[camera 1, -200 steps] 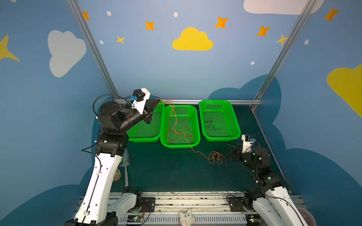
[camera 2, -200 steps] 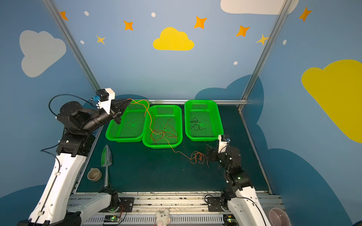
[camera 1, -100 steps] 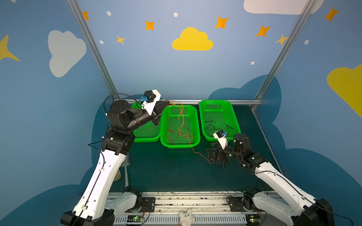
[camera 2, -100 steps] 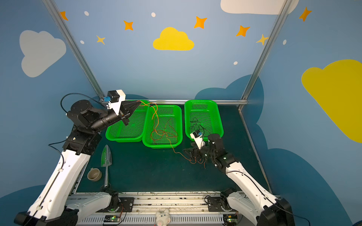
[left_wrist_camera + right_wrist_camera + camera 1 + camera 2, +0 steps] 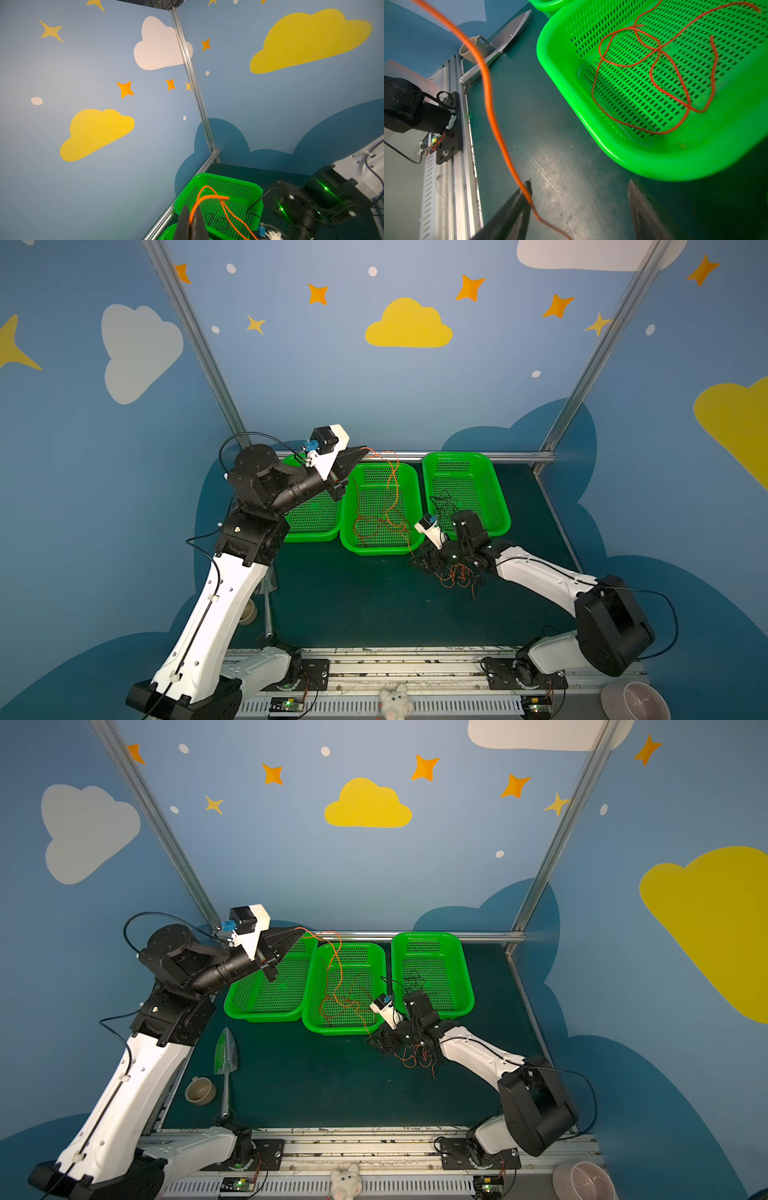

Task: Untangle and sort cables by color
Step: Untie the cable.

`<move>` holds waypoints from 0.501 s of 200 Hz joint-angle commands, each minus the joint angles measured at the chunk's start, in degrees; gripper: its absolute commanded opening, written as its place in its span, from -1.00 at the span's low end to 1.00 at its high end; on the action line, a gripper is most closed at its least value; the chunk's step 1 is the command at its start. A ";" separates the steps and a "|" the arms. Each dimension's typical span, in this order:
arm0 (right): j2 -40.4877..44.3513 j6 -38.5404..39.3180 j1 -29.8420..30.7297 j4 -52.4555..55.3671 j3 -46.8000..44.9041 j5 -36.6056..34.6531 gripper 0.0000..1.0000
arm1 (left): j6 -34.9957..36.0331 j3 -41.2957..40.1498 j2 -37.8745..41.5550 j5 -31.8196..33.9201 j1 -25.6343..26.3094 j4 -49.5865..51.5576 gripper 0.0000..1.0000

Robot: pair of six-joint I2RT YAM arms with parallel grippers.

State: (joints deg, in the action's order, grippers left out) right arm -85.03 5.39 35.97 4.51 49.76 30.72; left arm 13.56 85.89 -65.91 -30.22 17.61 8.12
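My left gripper is raised over the back of the green baskets, shut on an orange cable. That cable hangs down through the middle basket and runs to a red and orange tangle on the mat. Red cables lie looped in the middle basket. Black cables lie in the right basket. My right gripper is low over the mat beside the tangle, open. The orange cable crosses one finger's tip, not gripped.
The left basket shows no cables. A trowel and a small cup lie at the mat's left edge. A pink bowl and a plush toy sit by the front rail. Walls close in the back and sides.
The right gripper has moved left from the right side of the tangle to its left side, by the front of the middle basket. The left gripper has carried the orange cable to the right.
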 commanded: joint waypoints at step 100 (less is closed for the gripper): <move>11.88 -6.17 -0.66 0.81 13.94 -5.25 -1.00 | -3.47 -11.71 5.42 6.00 0.41 -2.47 -0.94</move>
State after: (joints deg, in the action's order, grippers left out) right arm -76.71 1.65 36.36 9.32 62.63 25.65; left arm 13.04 78.39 -62.17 -26.00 17.80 7.92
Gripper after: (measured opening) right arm 0.047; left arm 0.048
